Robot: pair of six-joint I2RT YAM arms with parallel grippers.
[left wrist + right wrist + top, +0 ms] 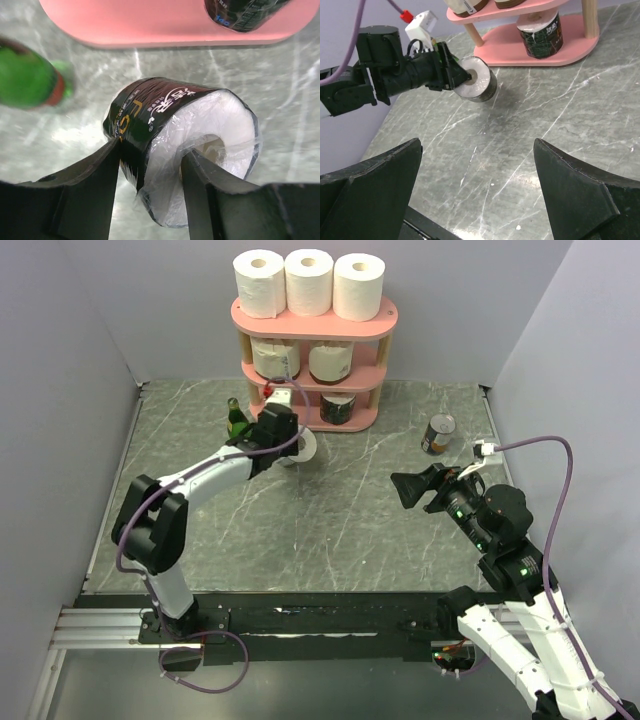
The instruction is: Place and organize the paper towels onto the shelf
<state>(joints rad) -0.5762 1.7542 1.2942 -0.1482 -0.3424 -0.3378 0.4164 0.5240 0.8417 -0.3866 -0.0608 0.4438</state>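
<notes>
Roll: dark-banded paper towel roll [165, 112], on its side, centre-left of the top view, just before the pink shelf [385, 315].
Left jaws: clamped on its wall, one finger inside the core.
Right jaws: wide, holding nothing, lower right over the bench [330, 530].

Your left arm [200, 478] stretches far, left gripper [151, 150] clamped on the dark-banded roll [150, 107] through its core; your right gripper [402, 492] hangs nearer, jaws spread wide, pointing left.

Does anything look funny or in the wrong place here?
Yes: one dark-wrapped roll is on its side off the shelf, pinched by the left gripper; the other rolls stand upright on the boards.
</notes>
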